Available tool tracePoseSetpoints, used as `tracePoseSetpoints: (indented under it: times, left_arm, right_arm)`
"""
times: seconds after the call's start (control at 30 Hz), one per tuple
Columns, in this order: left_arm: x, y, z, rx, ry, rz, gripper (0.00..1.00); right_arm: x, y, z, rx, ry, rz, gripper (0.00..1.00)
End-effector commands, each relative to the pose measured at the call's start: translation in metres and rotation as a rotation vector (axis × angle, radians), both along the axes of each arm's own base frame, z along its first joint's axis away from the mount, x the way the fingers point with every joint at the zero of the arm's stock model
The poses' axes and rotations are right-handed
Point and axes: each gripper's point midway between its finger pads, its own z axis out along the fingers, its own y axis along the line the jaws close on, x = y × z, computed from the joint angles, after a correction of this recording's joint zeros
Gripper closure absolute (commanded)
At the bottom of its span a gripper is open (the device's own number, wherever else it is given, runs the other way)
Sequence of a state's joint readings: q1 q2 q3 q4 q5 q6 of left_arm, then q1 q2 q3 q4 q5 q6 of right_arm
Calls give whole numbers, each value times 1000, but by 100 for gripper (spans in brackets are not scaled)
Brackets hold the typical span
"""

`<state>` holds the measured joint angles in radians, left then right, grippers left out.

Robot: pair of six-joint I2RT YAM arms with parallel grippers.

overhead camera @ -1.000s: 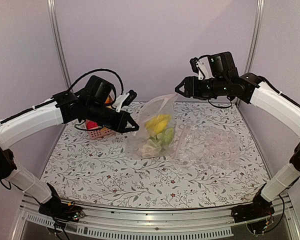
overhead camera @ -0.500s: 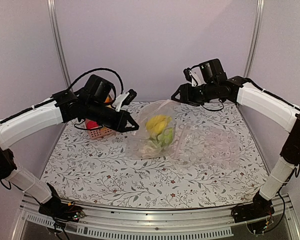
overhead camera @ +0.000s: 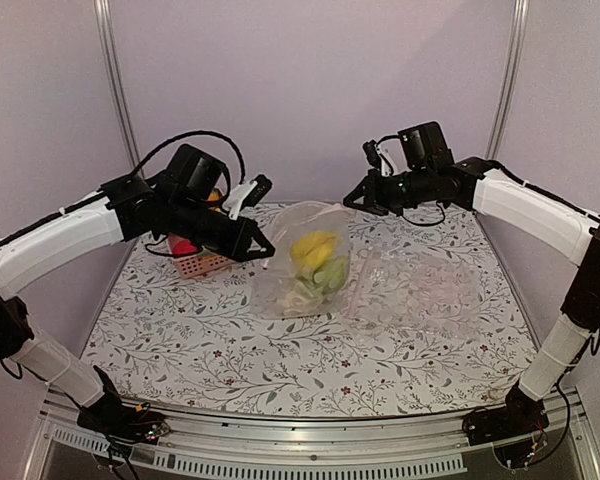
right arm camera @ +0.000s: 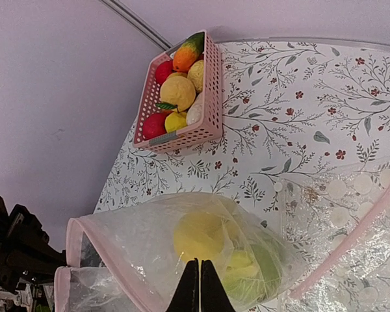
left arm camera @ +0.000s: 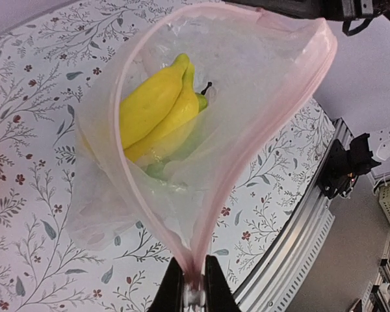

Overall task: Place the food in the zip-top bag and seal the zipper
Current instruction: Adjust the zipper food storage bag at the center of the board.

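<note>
The zip-top bag (overhead camera: 302, 262) stands on the table with its mouth gaping. Its pink zipper (left arm camera: 268, 123) runs in an open loop around the mouth. Inside lie food pieces: two yellow bananas (left arm camera: 155, 107) and a green leafy piece (right arm camera: 266, 270). My left gripper (left arm camera: 194, 287) is shut on the near end of the zipper, at the bag's left corner (overhead camera: 264, 252). My right gripper (overhead camera: 351, 201) hovers just above the bag's far rim, its fingers (right arm camera: 208, 286) pressed together with nothing between them. More food (right arm camera: 177, 91) fills the pink basket.
The pink slatted basket (right arm camera: 209, 97) sits at the back left of the table, behind my left arm (overhead camera: 202, 265). A second, crinkled clear bag (overhead camera: 420, 288) lies flat right of the zip-top bag. Pale purple walls close in behind and at both sides.
My right gripper came down a little, shut empty and drifted a little left. The bag's top slumped down. The left gripper kept its grip.
</note>
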<state>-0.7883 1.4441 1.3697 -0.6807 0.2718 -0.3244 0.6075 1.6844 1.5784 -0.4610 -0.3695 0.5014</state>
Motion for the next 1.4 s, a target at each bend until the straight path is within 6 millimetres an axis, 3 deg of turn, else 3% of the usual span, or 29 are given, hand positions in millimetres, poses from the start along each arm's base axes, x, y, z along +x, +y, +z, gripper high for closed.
tracePoseSetpoints:
  times: [0.0,0.23,0.3,0.37,0.43,0.57,0.63,0.83,1.07,1.37]
  left_arm:
    - [0,-7,41,-19,-94,-62,100]
    - [-6,-25,128,-119,-223,-213,100]
    - [-10,-25,141,-156,-239,-234,100]
    - [-12,-22,141,-169,-228,-245,100]
    - [-13,-18,123,-144,-198,-249,100]
    - [-31,-15,80,-104,-98,-324,100]
    - [-39,-13,65,-93,-51,-351,100]
    - [-49,-8,54,-76,-11,-363,100]
    - [-49,-8,60,-85,-26,-366,100]
    - [-49,-7,61,-80,-29,-368,100]
  right_arm:
    - [-11,0,36,77,-47,27,100]
    - [-17,-8,105,128,-198,29,100]
    - [-20,-14,121,131,-245,16,100]
    - [-24,-23,131,120,-285,-4,100]
    - [-25,-30,126,90,-292,-27,100]
    - [-31,-36,104,34,-262,-17,74]
    - [-33,-35,86,-5,-218,1,66]
    - [-41,-27,35,-91,-100,48,36]
    - [-55,-14,-10,-146,4,102,30]
    - [-67,1,-48,-164,133,203,27]
